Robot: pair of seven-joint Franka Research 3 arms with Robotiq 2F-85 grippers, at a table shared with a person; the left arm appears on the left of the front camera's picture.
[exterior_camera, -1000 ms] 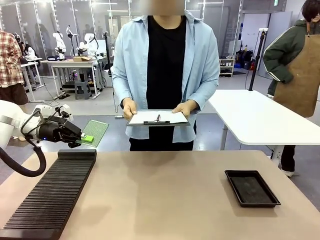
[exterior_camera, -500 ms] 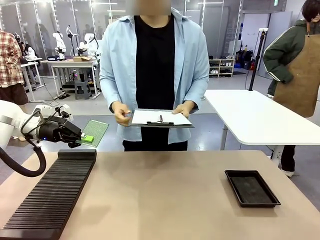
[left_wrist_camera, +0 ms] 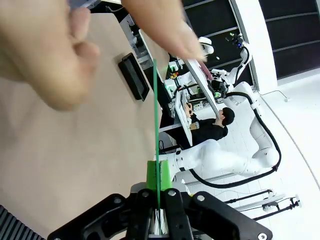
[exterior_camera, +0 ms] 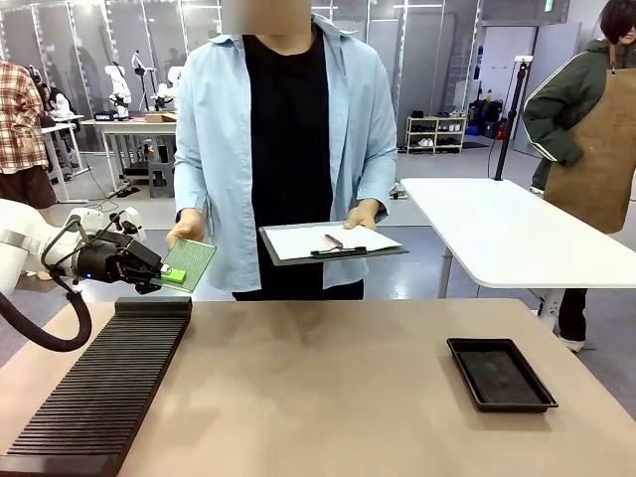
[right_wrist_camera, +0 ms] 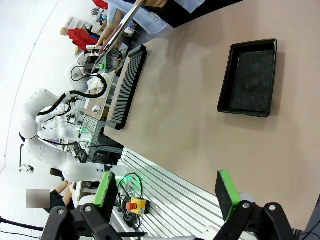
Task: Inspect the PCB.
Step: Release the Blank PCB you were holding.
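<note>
PCB [exterior_camera: 190,263] sat at about nine o'clock in the front view, held up above the table [exterior_camera: 328,388]. Its lower-left corner was pinched in the left gripper [exterior_camera: 167,275], whose green pads were closed on it. The board's speckled face was turned toward the camera. The person's hand [exterior_camera: 185,236] met the board's upper edge at its eleven o'clock corner. The other hand [exterior_camera: 365,213] held a white clipboard [exterior_camera: 333,241] near the middle of the picture. A black ribbed rack [exterior_camera: 99,383] lay on the table at seven o'clock, below the gripper, and a black tray [exterior_camera: 500,374] lay at four o'clock, well apart from the board.

In the left wrist view the PCB [left_wrist_camera: 155,120] showed edge-on as a thin green line rising toward twelve o'clock. It came from between the closed pads of the left gripper [left_wrist_camera: 159,181], which clamped its near end. A blurred hand [left_wrist_camera: 47,55] filled the ten o'clock corner, and a finger [left_wrist_camera: 167,32] reached the far end of the board. The tray [left_wrist_camera: 134,77] lay beyond on the tan table [left_wrist_camera: 85,150].

In the right wrist view the right gripper [right_wrist_camera: 167,192] stood wide open at six o'clock with nothing between its pads. The tray [right_wrist_camera: 248,78] lay at two o'clock on the table [right_wrist_camera: 180,115] and the rack [right_wrist_camera: 127,85] at ten o'clock.
</note>
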